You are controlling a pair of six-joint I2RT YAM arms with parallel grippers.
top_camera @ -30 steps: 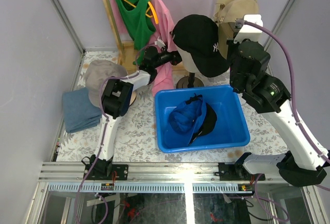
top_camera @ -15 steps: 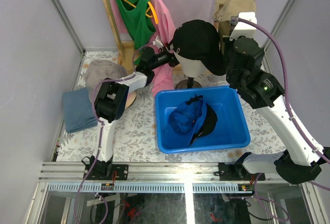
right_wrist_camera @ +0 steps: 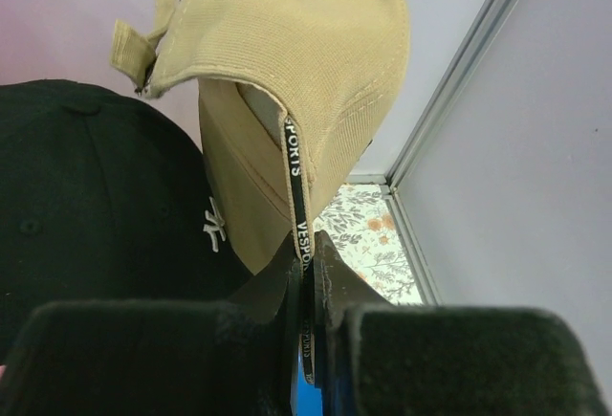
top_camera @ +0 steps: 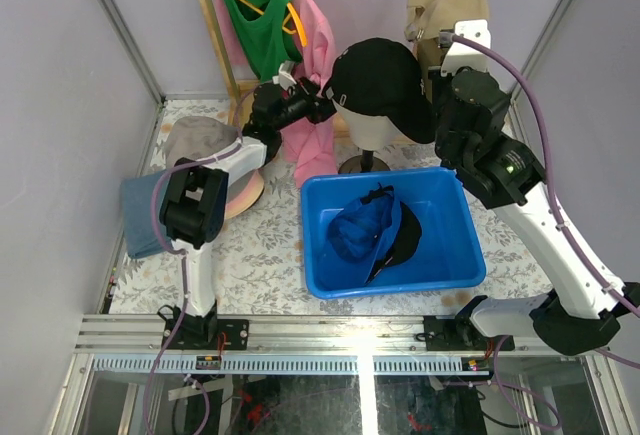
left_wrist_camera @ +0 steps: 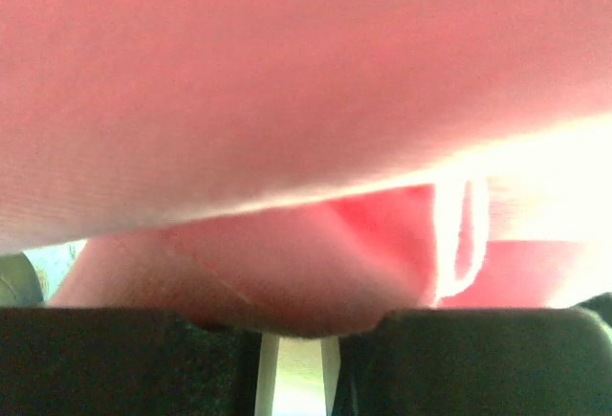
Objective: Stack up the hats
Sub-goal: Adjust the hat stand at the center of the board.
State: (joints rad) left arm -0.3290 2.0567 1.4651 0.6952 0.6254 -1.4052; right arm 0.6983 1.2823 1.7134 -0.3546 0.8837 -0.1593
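Note:
A black cap with a white logo [top_camera: 385, 70] sits on the cream mannequin head [top_camera: 372, 127]. My left gripper [top_camera: 316, 107] hovers just left of it against the hanging pink shirt [left_wrist_camera: 287, 100]. Its jaws stand slightly open with daylight between them and nothing in the gap. My right gripper [right_wrist_camera: 306, 244] is shut on the lettered black band of a khaki cap [right_wrist_camera: 306, 62], held up behind the head at the back right [top_camera: 440, 10]. A blue cap [top_camera: 358, 230] and a black hat [top_camera: 405, 237] lie in the blue bin [top_camera: 385, 176]. A grey-taupe bucket hat [top_camera: 200, 140] rests on a pinkish brim [top_camera: 245, 190] at the left.
Green and pink shirts hang on a wooden rack [top_camera: 215, 25] at the back. Folded blue fabric [top_camera: 140, 217] lies at the table's left edge. Walls and metal posts close in the table on three sides.
My left gripper has let go of the black cap, opened a little and drawn back left. The cap has turned on the head. My right arm has shifted the khaki cap slightly.

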